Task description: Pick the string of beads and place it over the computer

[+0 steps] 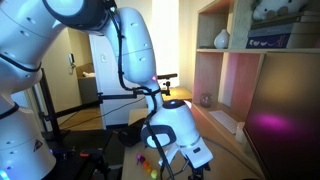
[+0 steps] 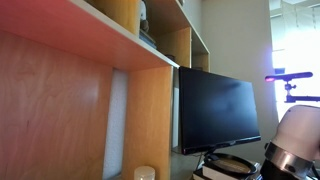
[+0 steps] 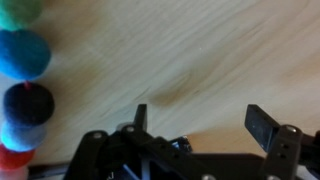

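Gripper (image 3: pixel 200 115): open, empty, over table (image 3: pixel 200 50).
Beads (image 3: pixel 25 55): row left of its fingers, close together.
Screen (image 2: pixel 218 105): beside wooden shelves (image 2: pixel 150 100).

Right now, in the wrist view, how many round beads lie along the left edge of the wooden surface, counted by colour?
Green round bead: 1
Teal-blue round bead: 1
Black round bead: 1
Pale blue round bead: 1
Red round bead: 1
Pale pink round bead: 1
Total: 6

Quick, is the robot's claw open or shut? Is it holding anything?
Gripper: open, holding nothing; the beads lie off to its side.
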{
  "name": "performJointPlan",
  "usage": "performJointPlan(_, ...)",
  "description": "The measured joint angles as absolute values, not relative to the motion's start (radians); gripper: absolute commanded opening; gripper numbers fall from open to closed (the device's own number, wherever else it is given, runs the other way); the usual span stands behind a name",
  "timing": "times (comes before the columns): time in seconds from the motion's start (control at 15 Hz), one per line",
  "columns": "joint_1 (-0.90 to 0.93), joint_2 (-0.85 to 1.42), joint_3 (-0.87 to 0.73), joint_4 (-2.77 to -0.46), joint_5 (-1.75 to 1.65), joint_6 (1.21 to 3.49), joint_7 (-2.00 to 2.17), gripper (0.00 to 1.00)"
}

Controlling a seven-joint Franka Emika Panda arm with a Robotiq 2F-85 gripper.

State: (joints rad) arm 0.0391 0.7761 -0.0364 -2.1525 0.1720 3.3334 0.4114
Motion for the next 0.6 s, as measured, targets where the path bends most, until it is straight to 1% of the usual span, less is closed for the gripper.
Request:
performJointPlan(0.27, 0.031, 0.728, -0.007, -2.27, 0.187, 3.465, 0.38, 1.0)
performJointPlan(0.6, 0.004, 0.606, 0.03, -2.358, 0.183, 3.466, 0.336, 1.0)
